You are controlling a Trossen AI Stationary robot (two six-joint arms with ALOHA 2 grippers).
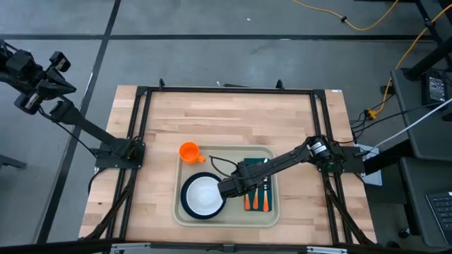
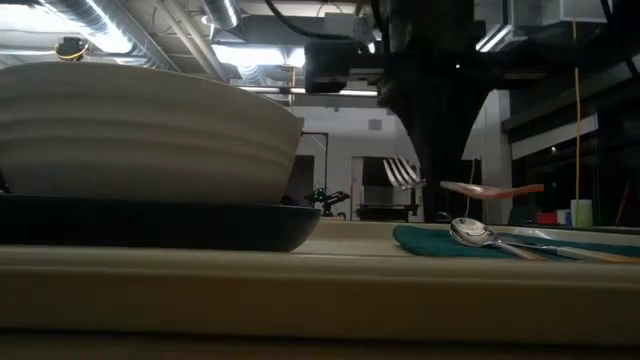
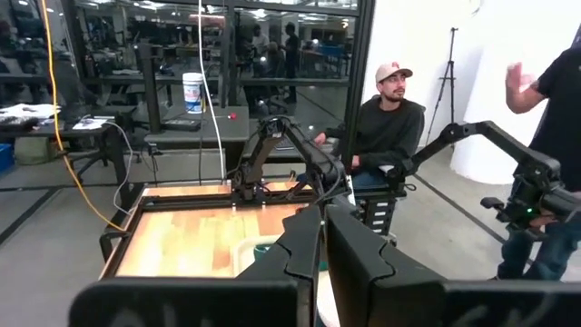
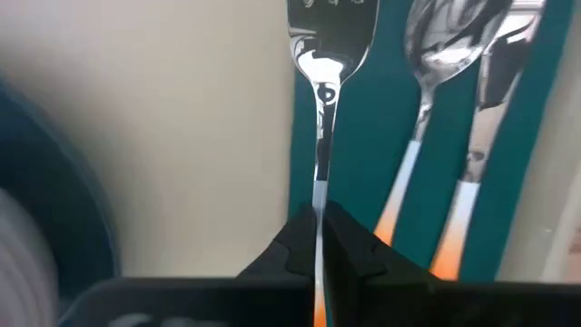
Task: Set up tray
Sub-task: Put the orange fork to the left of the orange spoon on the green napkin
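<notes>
One wooden table (image 1: 233, 120) is carrying the tray (image 1: 226, 220), which is lying toward the table's near edge, roughly midway between the two arm bases. Inside the tray, a white bowl (image 1: 203, 195) is sitting on a dark plate (image 1: 185, 204) in the left half, and a dark green napkin (image 1: 272, 164) is lying in the right half with a spoon (image 4: 454, 54) on it. Just inside the tray's far left corner, an orange cup (image 1: 188, 151) is standing on the tray. Reaching over the tray, the right gripper (image 4: 320, 222) is pinching the thin stem of a fork (image 4: 327, 36), fingers closed tight on it, with the fork's head raised in the air above the napkin. Off past the table's far left corner, the left gripper (image 3: 323, 238) is hanging raised with its fingers pressed almost together, gripping nothing.
</notes>
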